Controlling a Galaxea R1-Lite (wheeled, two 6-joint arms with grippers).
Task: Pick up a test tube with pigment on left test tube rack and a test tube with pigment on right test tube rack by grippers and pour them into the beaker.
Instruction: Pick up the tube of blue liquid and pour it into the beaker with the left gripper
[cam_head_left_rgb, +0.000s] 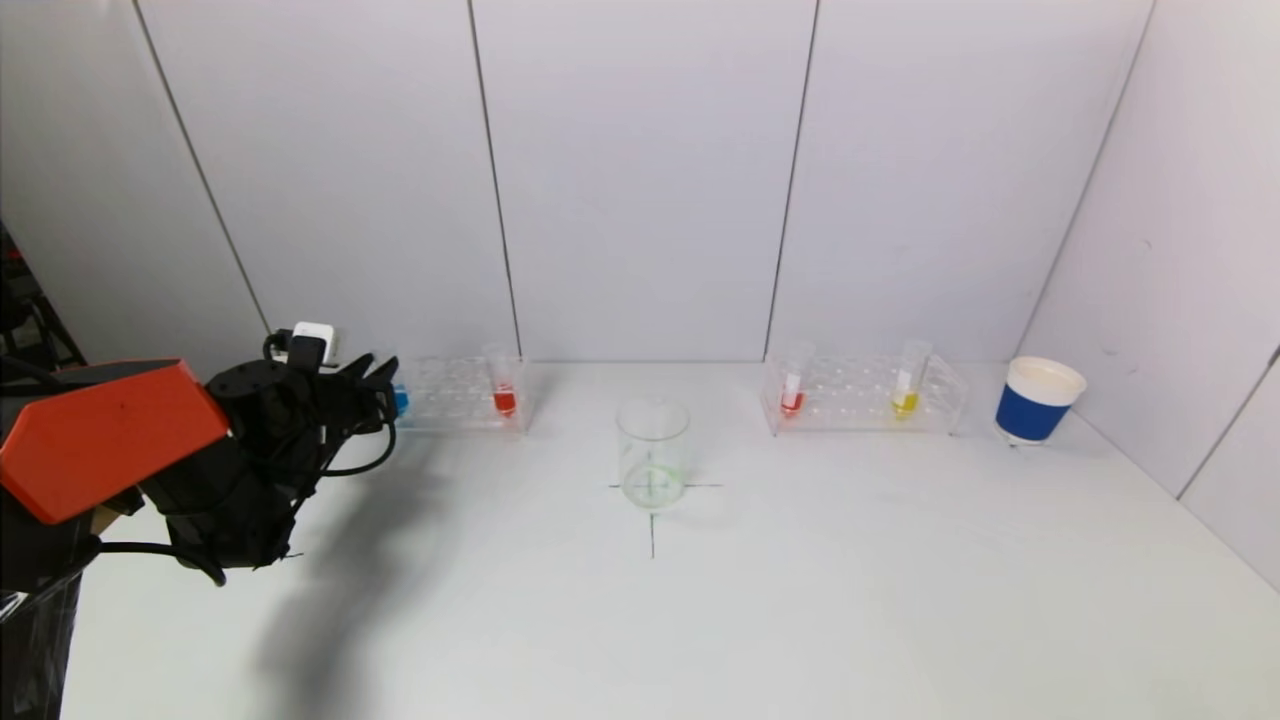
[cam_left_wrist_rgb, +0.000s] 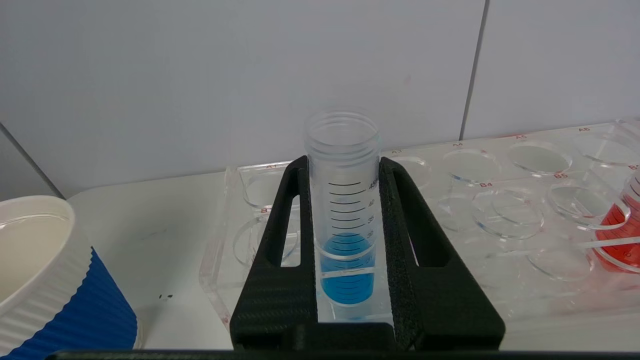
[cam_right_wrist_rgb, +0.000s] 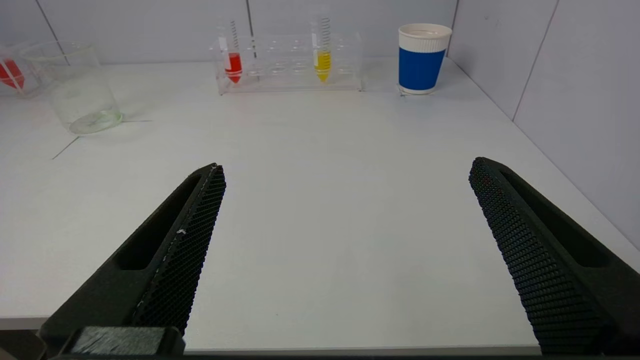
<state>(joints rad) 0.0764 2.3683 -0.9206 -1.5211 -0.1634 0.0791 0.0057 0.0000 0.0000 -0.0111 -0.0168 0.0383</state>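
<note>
1. Nearest the robot, the right gripper (cam_right_wrist_rgb: 345, 250) hangs high over the bare front of the table (cam_head_left_rgb: 800, 620), well short of the beaker (cam_head_left_rgb: 653, 453). Its jaws stand wide apart with nothing between them. It is out of the head view and looks parked.
2. The beaker stands in the middle of the table on a drawn cross and looks almost empty, with only a faint greenish film at its bottom.
3. Left of the beaker and a little farther back, the left gripper (cam_left_wrist_rgb: 345, 235) is closed on the blue test tube (cam_left_wrist_rgb: 345, 220). Its two black fingers (cam_left_wrist_rgb: 280, 260) press the tube's sides. The tube is upright, open-topped and about a third full, seated at the outer end of the left rack (cam_left_wrist_rgb: 500, 210).
4. A red test tube (cam_head_left_rgb: 504, 385) stands at that rack's end nearer the beaker.
5. Right of the beaker, the right rack (cam_head_left_rgb: 860, 395) holds a second red tube (cam_head_left_rgb: 792, 385) and a yellow tube (cam_head_left_rgb: 907, 385). A blue paper cup (cam_head_left_rgb: 1037, 400) stands beyond it.
6. The step in hand appears to be the first pickup, gripped but not lifted. The next move calls for a straight upward pull clear of the rack hole, keeping the tube level until it reaches the beaker, since any tilt would spill.
</note>
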